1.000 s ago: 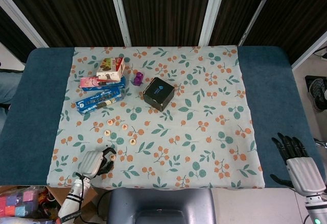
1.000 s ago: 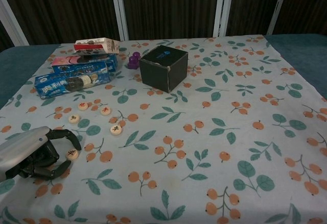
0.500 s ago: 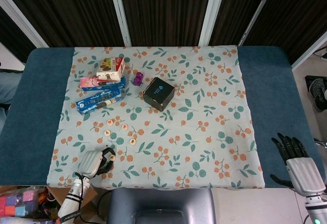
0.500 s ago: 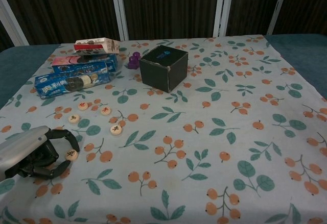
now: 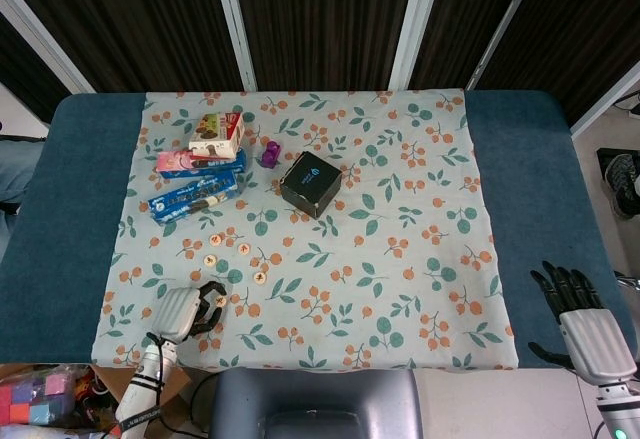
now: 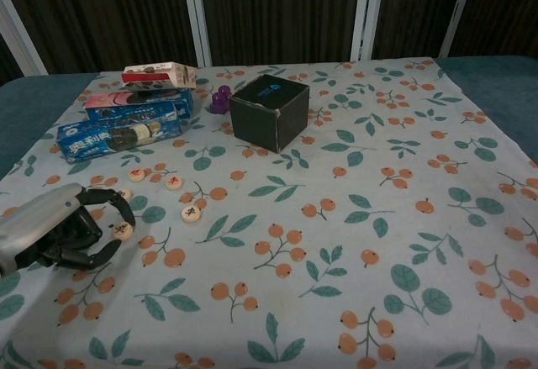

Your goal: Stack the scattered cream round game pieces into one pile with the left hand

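Looks like a robot test room or lab, not a home: blue-covered table (image 5: 60,219) under a floral cloth (image 5: 420,259), dark panelled wall (image 5: 320,19) with pale uprights behind, staged snack boxes (image 5: 200,169), clutter on bare floor beside it.

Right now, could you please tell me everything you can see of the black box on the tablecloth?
The black box is a small cube, apparently matte cardboard, with a small blue logo on its top face and pale scuffs along its near edges. It is closed and sits upright, turned so one corner faces the robot. It rests on the floral tablecloth, midway between left and right, toward the far side. A small purple object stands just to its left, apart from it. Neither hand is near it.
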{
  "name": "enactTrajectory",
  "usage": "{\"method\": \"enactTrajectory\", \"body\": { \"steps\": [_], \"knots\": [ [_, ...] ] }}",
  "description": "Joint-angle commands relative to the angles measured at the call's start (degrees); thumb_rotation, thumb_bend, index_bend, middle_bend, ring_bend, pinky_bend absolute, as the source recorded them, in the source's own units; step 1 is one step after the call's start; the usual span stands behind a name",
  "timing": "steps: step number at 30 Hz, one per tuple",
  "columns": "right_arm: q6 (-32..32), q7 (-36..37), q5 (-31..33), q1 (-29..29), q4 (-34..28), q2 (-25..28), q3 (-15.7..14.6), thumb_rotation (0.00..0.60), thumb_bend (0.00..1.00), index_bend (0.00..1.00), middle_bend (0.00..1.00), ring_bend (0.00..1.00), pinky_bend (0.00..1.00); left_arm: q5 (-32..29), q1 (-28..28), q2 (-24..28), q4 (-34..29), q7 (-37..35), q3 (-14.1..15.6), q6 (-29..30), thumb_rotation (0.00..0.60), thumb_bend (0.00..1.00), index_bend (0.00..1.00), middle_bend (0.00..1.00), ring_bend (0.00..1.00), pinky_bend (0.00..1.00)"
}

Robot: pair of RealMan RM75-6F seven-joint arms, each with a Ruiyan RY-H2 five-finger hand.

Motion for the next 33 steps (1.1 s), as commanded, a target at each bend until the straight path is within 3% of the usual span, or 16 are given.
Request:
{"method": "enactTrajectory", "body": {
  "steps": [1, 9, 19, 33],
  "knots": [
    [-0.25, -0.27, -0.05, 0.12, -0.03, -0.11, -0.05, 0.6, 0.17, 0.0, 0.0, 0.0, 0.0, -0.97, -2.17, -1.76, -0.44, 1.14, -2.84, -0.13, 0.6, 0.46, 0.53, 1.0, 1.0, 1.0],
    [-0.57, -0.11, 0.3, 0.33, 0.11, -0.17, 0.16, 0.6, 0.17, 0.0, 0.0, 0.0, 0.0, -5.07, -6.9, -6.39, 0.72, 5.89, -7.06, -3.47, 0.6, 0.46, 0.52, 1.0, 1.0, 1.0],
    [-0.55, 0.29, 0.41, 0.37, 0.03, 0.02, 0.19, 0.6, 0.17, 0.0, 0.0, 0.0, 0.0, -7.96, -9.26, -10.25, 5.38, 8.75, -7.32, -5.58, 0.6, 0.46, 0.51, 1.0, 1.0, 1.0],
    [-0.15, 0.81, 0.4, 0.13, -0.1, 0.26, 0.14, 0.6, 0.17, 0.0, 0.0, 0.0, 0.0, -8.41, -9.76, -10.71, 7.12, 8.49, -6.2, -5.89, 0.6, 0.45, 0.47, 1.0, 1.0, 1.0]
  ]
}}
